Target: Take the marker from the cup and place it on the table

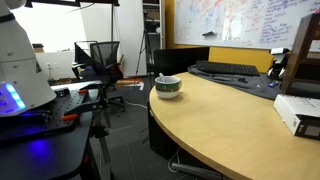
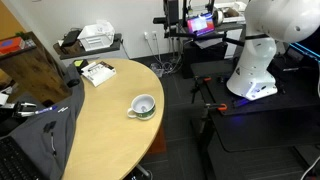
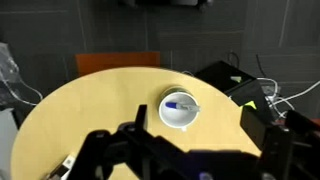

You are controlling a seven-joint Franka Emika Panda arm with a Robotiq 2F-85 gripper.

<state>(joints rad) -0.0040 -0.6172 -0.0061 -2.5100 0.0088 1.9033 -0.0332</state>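
Note:
The cup (image 3: 180,108) stands on the light-wood table (image 3: 90,110) near its curved edge, and it shows in both exterior views (image 1: 168,87) (image 2: 143,106). The blue marker (image 3: 181,104) lies inside it, resting across the cup's inside. My gripper (image 3: 200,132) is open and empty, high above the table. Its dark fingers frame the lower part of the wrist view, with the cup a little beyond them. The gripper is out of frame in the first exterior view, where only the white robot base (image 2: 255,50) shows; in the second it shows near the top middle.
A white box (image 1: 298,115) and a keyboard (image 1: 225,69) lie on the table. A book (image 2: 98,72) and a dark cloth (image 2: 40,130) lie elsewhere on it. A tripod (image 2: 205,100) stands on the floor in the background. An orange box-like object (image 3: 118,62) is beyond the table edge.

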